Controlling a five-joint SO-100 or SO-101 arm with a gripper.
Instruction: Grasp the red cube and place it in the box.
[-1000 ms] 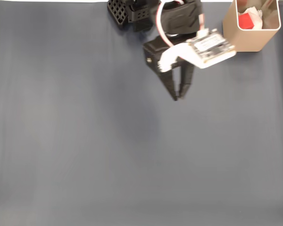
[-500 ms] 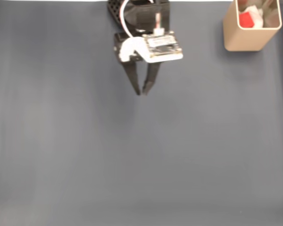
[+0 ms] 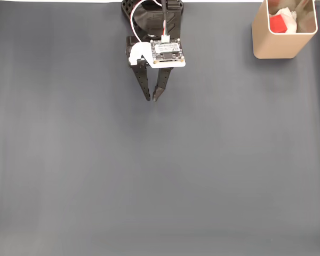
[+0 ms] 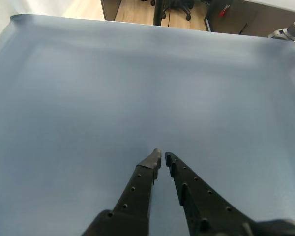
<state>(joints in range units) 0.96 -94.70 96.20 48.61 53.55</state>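
Near the top centre of the fixed view, a black two-finger gripper point(image 3: 151, 99) carrying a small white circuit board point(image 3: 167, 52), tips pointing down the frame over a dark blue-grey cloth table cover point(image 3: 160, 176). Fingers nearly together, tips separated by a thin sliver and clamped on nothing; same in the wrist view, where the gripper point(image 4: 162, 158) shows two perforated black fingers point(image 4: 140, 184) converging almost to a point above bare cloth. Top right corner of the fixed view: a tall beige box with thin walls and rounded corners point(image 3: 277, 45), well apart from the gripper. Inside it, a small bright-red cube point(image 3: 278, 23) resting against a white wad of paper point(image 3: 290, 14). Along the far edge of the wrist view, a strip of wooden floor point(image 4: 132, 11) and the base of an office chair point(image 4: 173, 6).
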